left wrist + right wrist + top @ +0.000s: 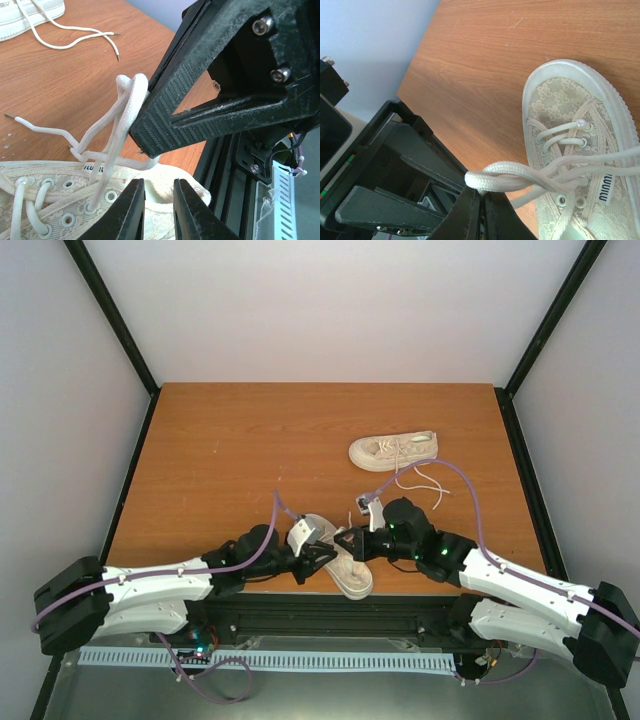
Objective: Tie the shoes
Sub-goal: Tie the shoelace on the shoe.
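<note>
Right gripper (481,197) clamped on lace loop (510,174) of near shoe (352,578), front edge of table (220,460). Left gripper (159,195) jaws nearly together above it, can't tell if gripping; other shoe (393,450) further back

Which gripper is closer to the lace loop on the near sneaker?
Right. The right gripper is pinched on the lace loop above the near sneaker. The left gripper sits just short of it, over the sneaker's opening, jaws slightly apart on nothing.
</note>
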